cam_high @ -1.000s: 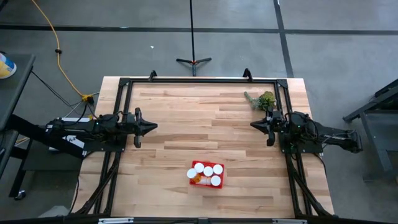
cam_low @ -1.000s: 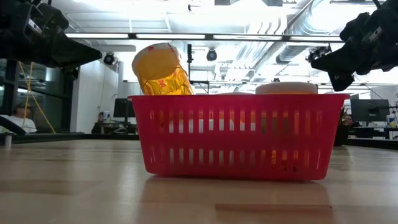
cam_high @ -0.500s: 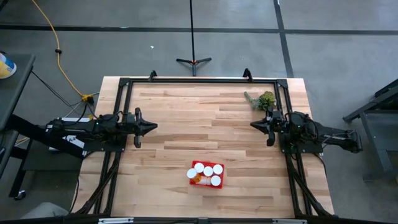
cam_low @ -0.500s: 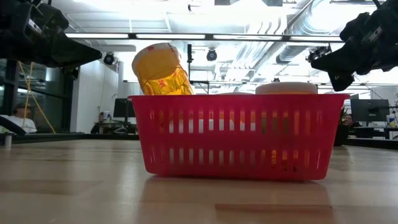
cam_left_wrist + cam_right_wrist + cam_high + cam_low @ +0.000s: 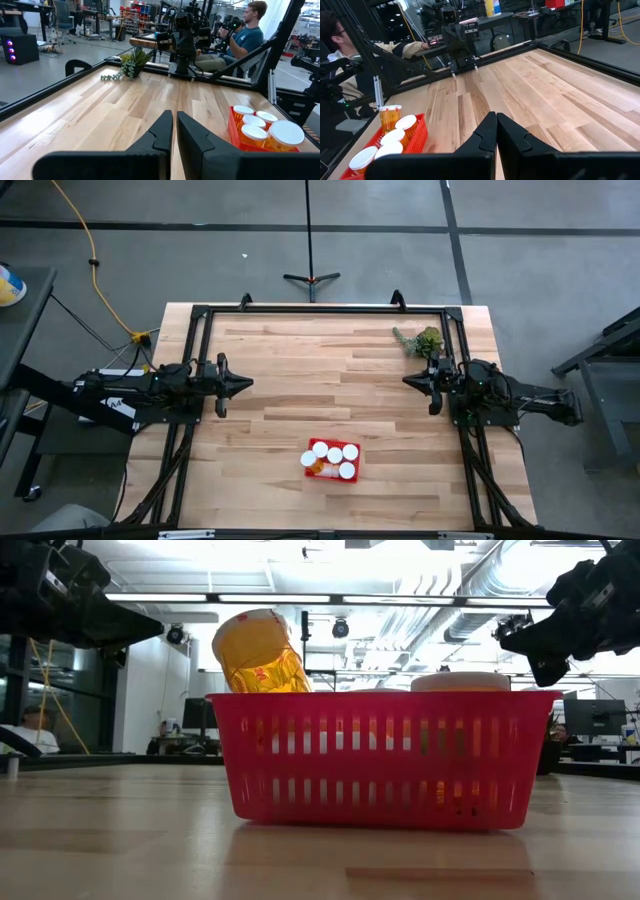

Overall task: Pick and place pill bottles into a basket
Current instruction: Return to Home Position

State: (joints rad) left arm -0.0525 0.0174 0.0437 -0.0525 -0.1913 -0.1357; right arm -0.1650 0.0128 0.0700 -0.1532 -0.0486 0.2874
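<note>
The red basket (image 5: 331, 474) stands on the table near its front edge, a little right of centre. Several orange pill bottles with white caps (image 5: 334, 454) stand or lie inside it; in the low view one bottle (image 5: 259, 652) leans tilted above the rim at the basket's (image 5: 380, 755) left. The bottles also show in the left wrist view (image 5: 260, 130) and the right wrist view (image 5: 395, 135). My left gripper (image 5: 248, 383) is slightly open and empty over the table's left side. My right gripper (image 5: 406, 381) is shut and empty over the right side.
A green leafy clump (image 5: 420, 340) lies at the table's far right, near my right arm. A black frame (image 5: 320, 310) runs round the table's edges. People sit beyond the table in both wrist views (image 5: 247, 35) (image 5: 340, 45).
</note>
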